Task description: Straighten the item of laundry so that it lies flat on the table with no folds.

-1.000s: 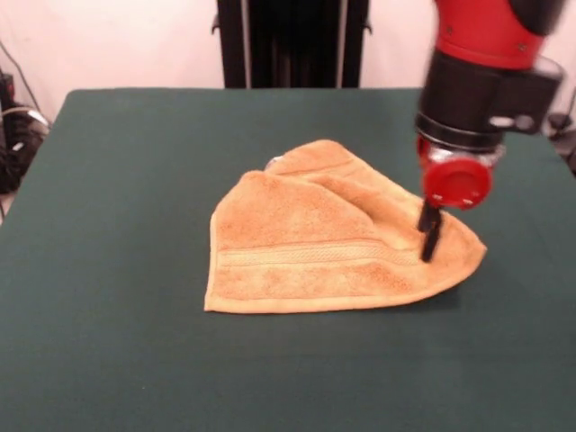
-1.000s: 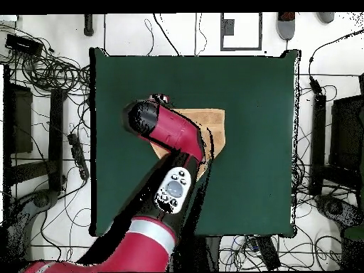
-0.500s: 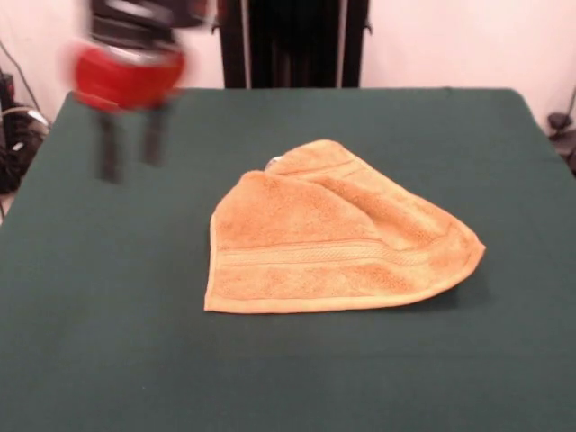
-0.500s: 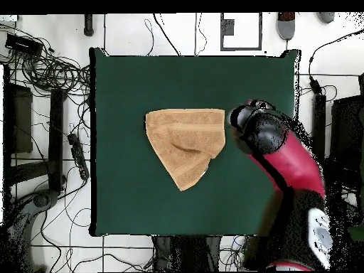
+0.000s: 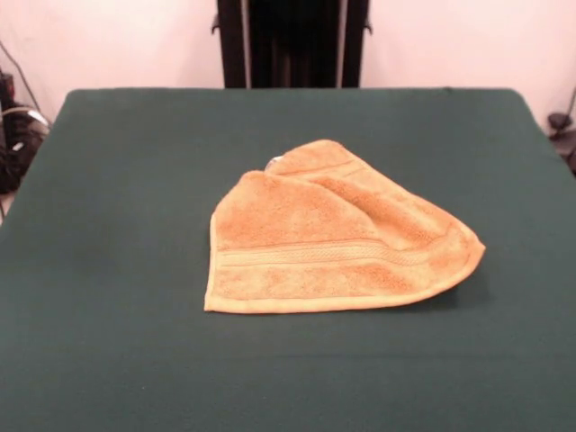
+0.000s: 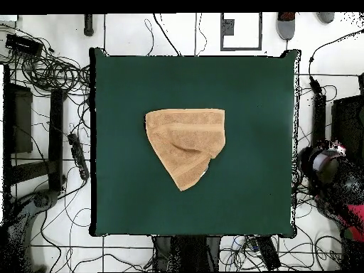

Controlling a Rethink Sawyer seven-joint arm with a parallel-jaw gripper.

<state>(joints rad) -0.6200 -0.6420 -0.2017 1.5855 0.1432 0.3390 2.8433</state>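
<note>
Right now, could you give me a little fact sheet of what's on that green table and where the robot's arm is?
Item: orange-tan washcloth
Shape: folded over on itself, roughly triangular, not flat
Detail: woven band runs across the part nearest the front camera; small white tag peeks out at the far edge
Position: near the middle of the table
Touching it: nothing
Arm: off to one side beyond the table edge, seen only from overhead
End effector: away from the cloth; open or shut cannot be told
Task state: not yet straightened
</note>
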